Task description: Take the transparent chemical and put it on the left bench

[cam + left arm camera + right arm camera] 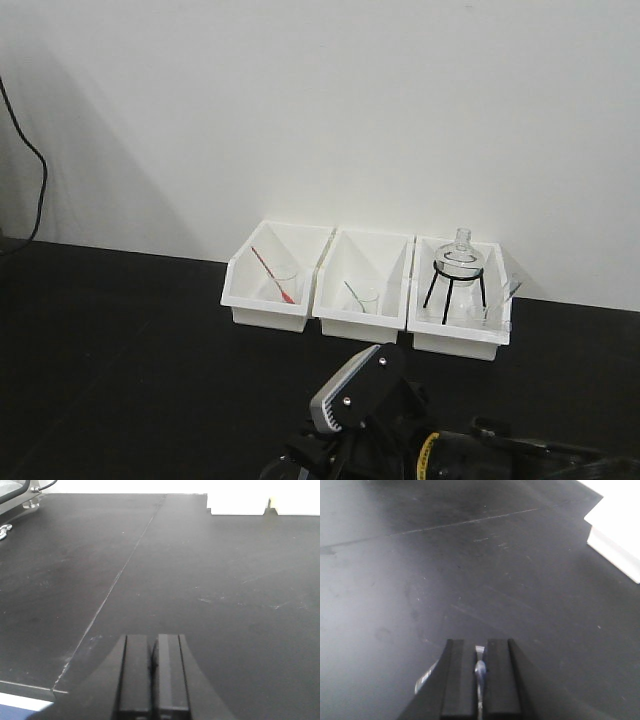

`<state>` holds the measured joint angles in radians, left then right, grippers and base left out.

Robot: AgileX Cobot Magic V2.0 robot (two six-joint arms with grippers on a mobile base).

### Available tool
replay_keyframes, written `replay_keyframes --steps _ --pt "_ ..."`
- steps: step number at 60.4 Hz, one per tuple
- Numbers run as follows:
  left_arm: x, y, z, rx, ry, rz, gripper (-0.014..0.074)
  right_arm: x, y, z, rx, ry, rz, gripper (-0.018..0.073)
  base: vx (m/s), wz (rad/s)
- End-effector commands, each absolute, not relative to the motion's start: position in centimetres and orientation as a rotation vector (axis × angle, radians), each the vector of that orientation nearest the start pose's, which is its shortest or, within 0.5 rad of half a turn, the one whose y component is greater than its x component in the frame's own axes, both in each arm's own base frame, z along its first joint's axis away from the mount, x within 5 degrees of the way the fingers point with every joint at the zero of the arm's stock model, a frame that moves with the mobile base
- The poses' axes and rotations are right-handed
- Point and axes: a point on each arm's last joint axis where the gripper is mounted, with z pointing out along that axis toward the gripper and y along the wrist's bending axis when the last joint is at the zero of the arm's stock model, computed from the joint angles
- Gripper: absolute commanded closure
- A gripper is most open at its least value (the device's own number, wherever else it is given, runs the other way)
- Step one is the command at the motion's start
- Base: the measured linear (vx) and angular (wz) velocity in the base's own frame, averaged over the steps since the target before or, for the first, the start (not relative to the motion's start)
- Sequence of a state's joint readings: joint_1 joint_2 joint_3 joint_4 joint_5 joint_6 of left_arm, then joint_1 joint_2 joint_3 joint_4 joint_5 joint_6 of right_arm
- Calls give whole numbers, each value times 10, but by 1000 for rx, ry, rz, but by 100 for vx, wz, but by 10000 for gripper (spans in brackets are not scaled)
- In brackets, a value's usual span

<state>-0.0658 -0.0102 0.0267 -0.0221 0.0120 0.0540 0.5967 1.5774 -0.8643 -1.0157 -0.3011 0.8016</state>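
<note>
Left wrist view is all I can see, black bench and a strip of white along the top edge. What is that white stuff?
Observer: The front view shows three white bins in a row against the wall.
Operator: Anything in them?
Observer: The rightmost one holds a round flask on a black tripod. The other two each hold a small glass with a rod in it.
Operator: What about the right gripper?
Observer: In the right wrist view the right gripper is over the black bench, with a clear glass beaker in it.
</note>
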Motion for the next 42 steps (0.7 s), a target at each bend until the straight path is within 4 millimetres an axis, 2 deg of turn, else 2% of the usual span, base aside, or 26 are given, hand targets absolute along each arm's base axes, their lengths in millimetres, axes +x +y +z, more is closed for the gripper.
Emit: replay_keyframes --steps 1,5,11,18,23,28,34,42 --pt "55 -4 206 64 1429 -35 600 269 215 261 -879 1749 594 297 0 0" --pt "55 -4 206 64 1429 -35 600 271 216 262 -847 1766 621 192 0 0" --pt "55 -4 206 64 1429 -35 600 271 215 262 -831 1778 622 93 0 0" --pt "55 -4 206 64 1429 -35 600 271 212 264 -817 1796 588 74 0 0" --pt "55 -4 206 64 1429 -35 600 262 203 279 -771 1781 586 80 0 0" --pt "55 -4 206 64 1429 -35 600 244 189 298 -717 1753 598 88 0 0" --pt "55 -4 206 64 1429 -35 600 209 162 320 -663 1694 587 103 0 0" --pt "55 -4 206 64 1429 -35 600 171 131 329 -617 1636 552 120 0 0"
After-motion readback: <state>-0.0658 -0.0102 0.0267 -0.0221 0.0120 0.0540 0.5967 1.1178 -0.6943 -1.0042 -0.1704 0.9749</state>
